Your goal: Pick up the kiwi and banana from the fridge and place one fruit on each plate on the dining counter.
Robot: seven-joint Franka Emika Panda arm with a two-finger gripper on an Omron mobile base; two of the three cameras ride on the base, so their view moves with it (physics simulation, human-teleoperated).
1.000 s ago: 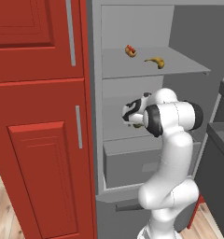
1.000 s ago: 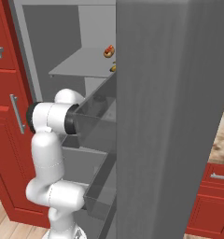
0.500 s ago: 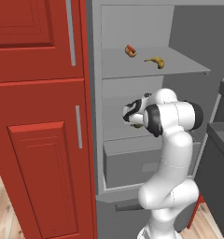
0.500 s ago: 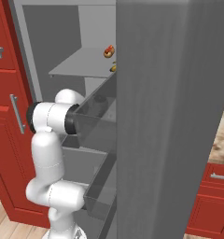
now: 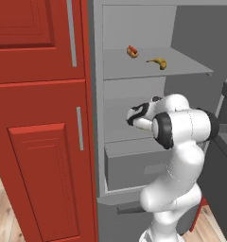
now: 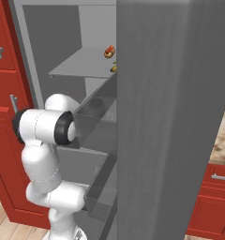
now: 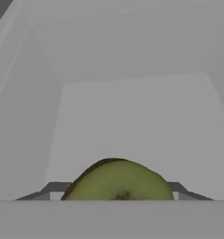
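In the hand view the olive-green kiwi (image 7: pixel 117 182) sits between my dark fingertips (image 7: pixel 53 189), and my gripper (image 7: pixel 116 192) is shut on it over a grey fridge shelf. In the left base view my gripper (image 5: pixel 134 116) reaches into the middle level of the open fridge (image 5: pixel 134 28). The yellow banana (image 5: pixel 157 62) lies on the shelf above, to the right. From the right base side the banana (image 6: pixel 114 68) peeks out beside the fridge door edge. A strip of the marbled dining counter (image 6: pixel 224 136) shows at far right. The plates are out of view.
A red-and-tan hot-dog-like item (image 5: pixel 132 51) lies on the upper shelf, left of the banana. The grey drawer (image 5: pixel 134 165) sits below my hand. Red cupboards (image 5: pixel 39 142) stand left of the fridge. The open grey fridge door (image 6: pixel 170 117) stands close on my right.
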